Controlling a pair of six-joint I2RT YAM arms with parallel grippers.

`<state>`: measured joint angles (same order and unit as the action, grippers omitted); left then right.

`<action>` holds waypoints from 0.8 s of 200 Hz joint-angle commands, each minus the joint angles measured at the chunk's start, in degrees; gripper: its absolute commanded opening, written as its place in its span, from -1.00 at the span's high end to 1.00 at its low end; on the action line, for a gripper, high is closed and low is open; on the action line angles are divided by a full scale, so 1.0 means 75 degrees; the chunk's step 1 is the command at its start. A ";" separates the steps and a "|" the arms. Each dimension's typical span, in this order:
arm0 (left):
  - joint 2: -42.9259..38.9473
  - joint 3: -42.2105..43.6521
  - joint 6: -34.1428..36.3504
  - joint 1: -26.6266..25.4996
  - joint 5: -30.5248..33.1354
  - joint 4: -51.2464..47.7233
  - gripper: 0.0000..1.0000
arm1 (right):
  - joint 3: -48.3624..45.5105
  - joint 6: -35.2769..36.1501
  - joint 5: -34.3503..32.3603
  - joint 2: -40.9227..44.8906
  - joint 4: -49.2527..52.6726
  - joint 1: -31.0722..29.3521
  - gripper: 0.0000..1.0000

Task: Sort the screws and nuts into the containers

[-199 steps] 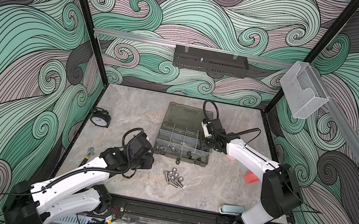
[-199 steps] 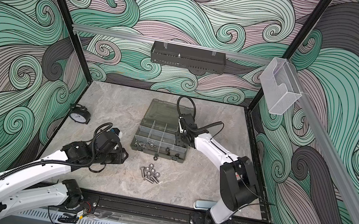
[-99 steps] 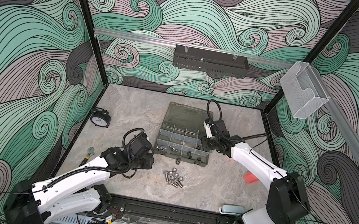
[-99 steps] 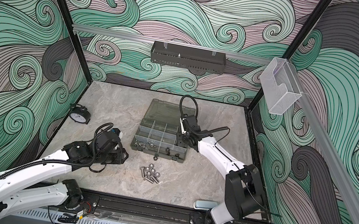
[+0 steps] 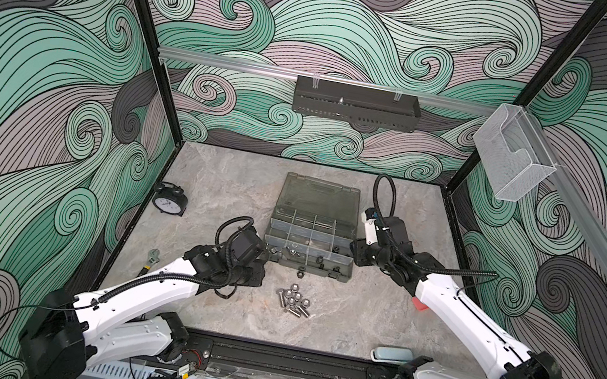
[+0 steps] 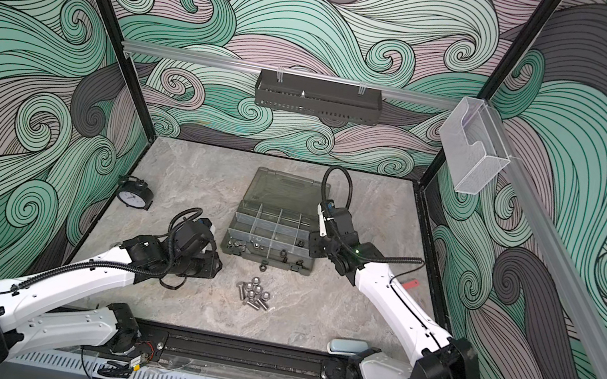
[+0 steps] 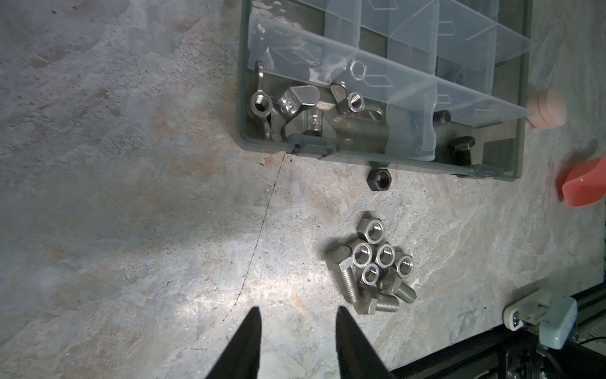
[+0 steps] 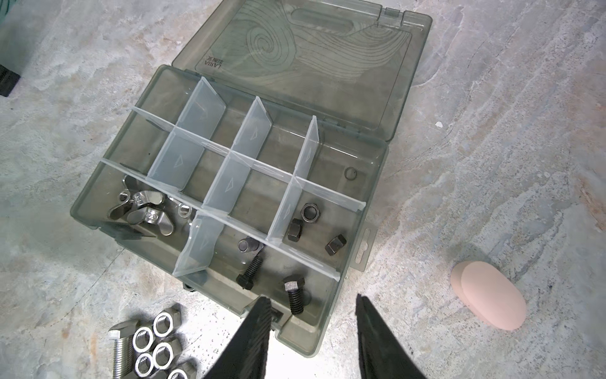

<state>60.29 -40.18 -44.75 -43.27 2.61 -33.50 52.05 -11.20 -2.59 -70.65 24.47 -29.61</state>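
Observation:
The grey-green organizer case (image 5: 283, 256) lies open mid-table, its containers split by clear dividers. Black screws (image 8: 295, 293) lie in its near-right compartment and black nuts (image 8: 310, 211) in the one behind. Silver wing nuts (image 7: 295, 105) fill the left front compartment. A pile of silver nuts and screws (image 5: 292, 302) (image 7: 373, 265) sits on the table in front of the case, with one black nut (image 7: 378, 178) by the case's front wall. My left gripper (image 7: 299, 310) hangs open and empty over bare table left of the pile. My right gripper (image 8: 311, 298) is open and empty above the case's right front corner.
A black alarm clock (image 5: 170, 200) and an adjustable wrench (image 5: 151, 258) lie at the left. A pink oval pad (image 8: 488, 298) and a red piece (image 5: 420, 304) lie right of the case. A pale blue-grey object (image 5: 391, 353) sits at the front edge.
My right gripper has drawn back from over the case toward its right front corner, and its jaws have spread wider. The left arm has stayed where it was.

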 commanded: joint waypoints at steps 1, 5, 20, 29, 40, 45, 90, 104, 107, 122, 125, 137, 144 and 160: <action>0.0186 -0.0177 0.0119 -0.0238 0.0399 0.0421 0.18 | -0.0284 -0.0268 0.0023 0.0318 0.0099 0.0045 0.11; 0.0228 -0.0171 0.0125 -0.0276 0.0460 0.0496 0.18 | -0.0320 -0.0276 0.0021 0.0357 0.0116 0.0045 0.10; 0.0404 -0.0138 0.0166 -0.0482 0.0725 0.0831 0.18 | -0.0494 -0.0355 -0.0027 0.0527 0.0158 0.0057 0.10; 0.0536 -0.0108 0.0290 -0.0635 0.0850 0.1124 0.18 | -0.0609 -0.0409 -0.0048 0.0615 0.0164 0.0057 0.09; 0.0720 -0.0069 0.0472 -0.0832 0.1047 0.1493 0.17 | -0.0724 -0.0468 -0.0048 0.0701 0.0171 0.0069 0.10; 0.0821 -0.0056 0.0524 -0.0925 0.1166 0.1616 0.16 | -0.0767 -0.0485 -0.0044 0.0722 0.0168 0.0069 0.09; 0.1849 -0.0123 0.0658 -0.1430 0.1878 0.2520 0.09 | -0.0960 -0.0538 -0.0097 0.0946 0.0240 0.0070 0.10; 0.2304 -0.0273 0.0711 -0.1543 0.1863 0.2744 0.09 | -0.1019 -0.0545 -0.0141 0.0983 0.0245 0.0069 0.09; 0.2390 -0.0318 0.0722 -0.1564 0.1860 0.2770 0.09 | -0.1031 -0.0551 -0.0143 0.0986 0.0243 0.0080 0.09; 0.3009 -0.0576 0.0772 -0.1695 0.1848 0.2836 0.08 | -0.1098 -0.0568 -0.0132 0.1001 0.0241 0.0089 0.09; 0.3126 -0.0632 0.0785 -0.1730 0.1842 0.2846 0.08 | -0.1118 -0.0576 -0.0133 0.1010 0.0244 0.0081 0.09; 0.3488 -0.0860 0.0843 -0.1833 0.1841 0.2900 0.07 | -0.1167 -0.0592 -0.0122 0.1044 0.0241 0.0080 0.09; 0.3668 -0.0969 0.0888 -0.1891 0.1866 0.2968 0.07 | -0.1195 -0.0604 -0.0130 0.1076 0.0243 0.0080 0.09; 0.4004 -0.1195 0.0939 -0.1977 0.1921 0.3131 0.08 | -0.1249 -0.0595 -0.0155 0.1151 0.0252 0.0080 0.09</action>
<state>87.66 -45.52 -39.20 -56.90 14.96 -13.08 43.55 -15.14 -2.76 -63.42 25.56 -29.28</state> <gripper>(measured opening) 0.461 0.453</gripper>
